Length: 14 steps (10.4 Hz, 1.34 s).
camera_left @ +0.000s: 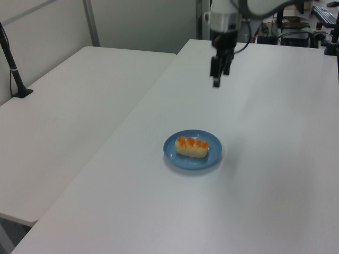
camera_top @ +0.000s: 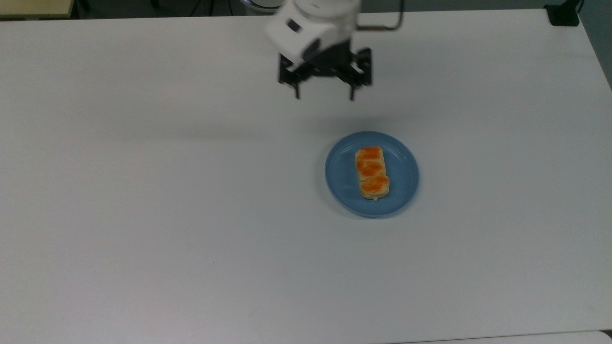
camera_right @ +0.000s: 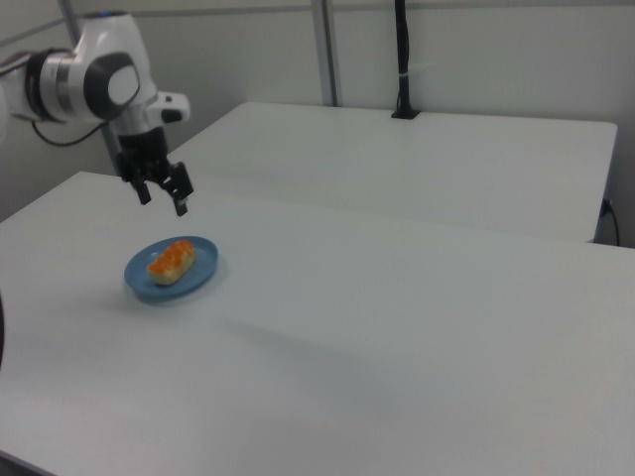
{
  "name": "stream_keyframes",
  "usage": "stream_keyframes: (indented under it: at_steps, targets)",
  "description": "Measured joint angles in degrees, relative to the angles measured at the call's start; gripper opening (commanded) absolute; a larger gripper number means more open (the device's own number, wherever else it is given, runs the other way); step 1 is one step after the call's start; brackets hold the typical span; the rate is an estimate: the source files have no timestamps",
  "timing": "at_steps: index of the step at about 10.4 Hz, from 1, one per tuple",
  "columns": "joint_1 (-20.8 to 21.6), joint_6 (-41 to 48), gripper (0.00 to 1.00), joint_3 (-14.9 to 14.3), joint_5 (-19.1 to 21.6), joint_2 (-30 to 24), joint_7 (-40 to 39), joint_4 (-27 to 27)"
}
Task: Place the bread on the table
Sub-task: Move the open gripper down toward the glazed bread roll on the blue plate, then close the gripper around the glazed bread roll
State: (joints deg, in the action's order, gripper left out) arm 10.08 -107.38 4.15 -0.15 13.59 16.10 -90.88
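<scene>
1. The bread [camera_top: 372, 172] is a small oblong loaf, pale yellow along its sides, with three orange-glazed bumps in a row on top.
2. It lies flat on the blue plate [camera_top: 342, 187], roughly in the plate's middle, and is much shorter than the plate is wide.
3. In the top view its long axis runs nearly up and down the frame, with the lower end swung slightly toward the top view's right.
4. In the left view the bread [camera_left: 192, 147] lies almost across the frame. In the right view it [camera_right: 172, 261] slants from lower left to upper right.
5. The plate sits on the white table [camera_top: 153, 200], with bare tabletop all around it.
6. My gripper [camera_top: 324, 97] hangs in the air with its fingers pointing down and spread wide apart, holding nothing.
7. In the top view it is above the plate in the frame and a little to the left, apart from both plate and bread.
8. How high my gripper [camera_right: 162, 200] hangs above the table I cannot judge well, but in the right view it seems clear of the surface.
</scene>
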Motion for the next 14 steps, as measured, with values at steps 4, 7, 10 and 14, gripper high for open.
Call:
stream_keyframes:
  at_steps: [4, 7, 10, 14]
  targets:
    - [7.3, -13.3, 1.00, 0.0, -0.2, 9.4, 6.8, 0.0]
    - [8.4, -18.0, 0.92, 0.0, -5.6, 14.9, 10.9, 0.1]
    - [8.4, -18.4, 0.50, -0.1, -8.4, 17.0, 11.2, 0.2]
    - [8.4, -18.5, 0.48, -0.1, -9.3, 17.3, 11.2, 0.8]
